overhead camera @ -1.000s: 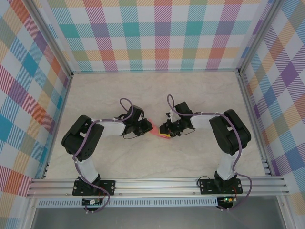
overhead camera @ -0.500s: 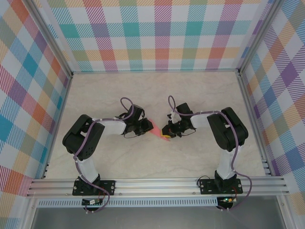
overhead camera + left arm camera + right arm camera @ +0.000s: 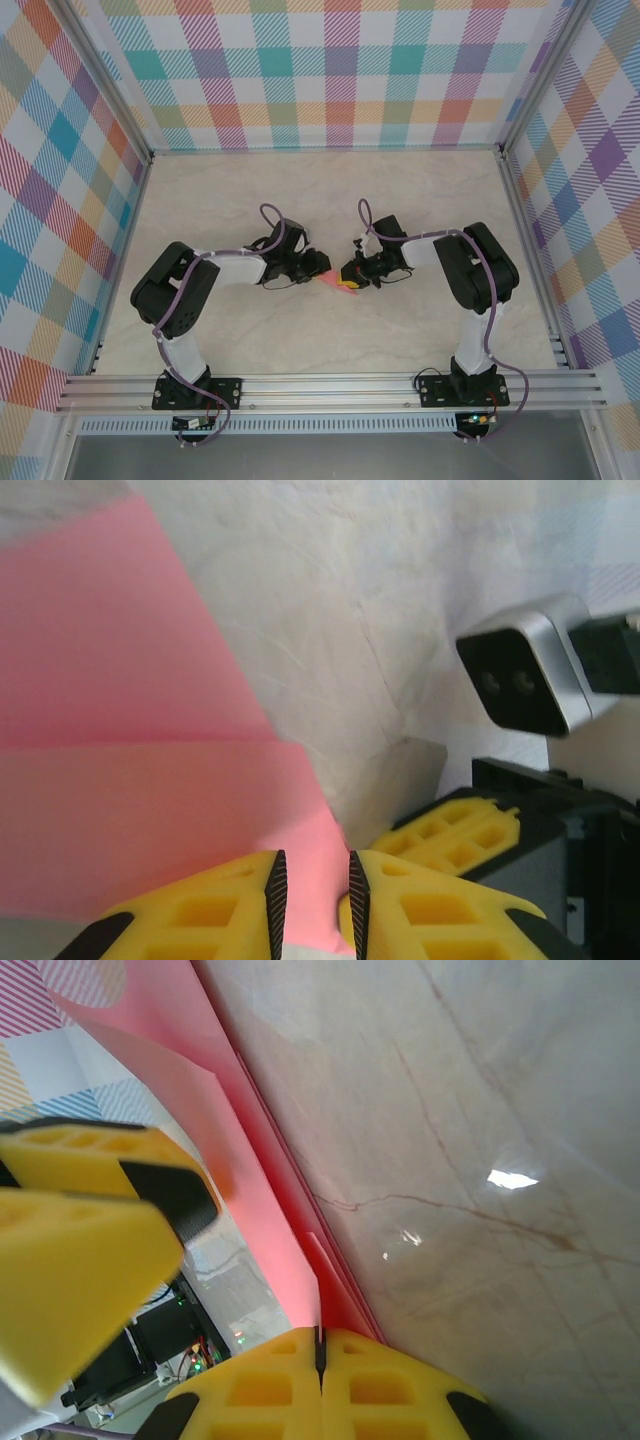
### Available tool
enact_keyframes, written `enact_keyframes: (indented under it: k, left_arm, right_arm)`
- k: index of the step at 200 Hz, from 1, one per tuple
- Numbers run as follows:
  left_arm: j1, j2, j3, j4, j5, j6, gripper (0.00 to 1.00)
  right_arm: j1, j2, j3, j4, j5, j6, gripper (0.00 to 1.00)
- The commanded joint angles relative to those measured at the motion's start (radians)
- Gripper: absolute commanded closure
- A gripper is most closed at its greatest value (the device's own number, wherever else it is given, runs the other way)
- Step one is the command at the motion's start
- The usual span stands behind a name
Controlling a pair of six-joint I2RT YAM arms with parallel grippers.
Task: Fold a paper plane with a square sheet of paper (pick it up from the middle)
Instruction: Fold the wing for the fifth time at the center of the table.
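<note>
Both arms fold low, elbows out, wrists turned inward so the tips face each other. Left gripper [image 3: 312, 875]: jaws parted by a narrow slit. Right gripper [image 3: 320, 1345]: jaws pressed together, pinching the square sheet of paper [image 3: 270, 1210]. Grippers sit close together but apart.

Bright, even light leaves only weak, soft shadows on the worktop [image 3: 330, 340]. In the right wrist view a small white glare lies on the worktop, and the pink paper [image 3: 250, 1150] on it is sharp.

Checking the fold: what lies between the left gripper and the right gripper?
The folded pink paper spans from left gripper to right gripper, in the top view.
</note>
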Motion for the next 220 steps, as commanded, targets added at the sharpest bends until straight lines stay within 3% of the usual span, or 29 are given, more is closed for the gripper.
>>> enact_keyframes:
  k: [1,51,133,178,220]
  left_arm:
    - [-0.029,-0.020,-0.017,0.020,0.014,-0.008,0.74]
    - [-0.034,0.047,0.010,-0.076,-0.061,-0.013,0.79]
    - [-0.032,0.097,0.032,-0.151,-0.128,-0.055,0.81]
    - [-0.032,0.104,0.037,-0.173,-0.135,-0.052,0.81]
    - [-0.030,0.103,0.037,-0.191,-0.143,-0.047,0.81]
  right_arm:
    - [0.000,0.038,-0.006,0.036,0.009,0.010,0.98]
    - [0.000,0.029,-0.004,0.022,0.006,-0.003,0.96]
    - [0.000,-0.068,-0.008,-0.097,0.024,-0.084,0.80]
    - [-0.004,-0.093,-0.040,-0.137,0.054,-0.106,0.81]
    - [-0.016,-0.083,-0.044,-0.162,0.082,-0.129,0.90]
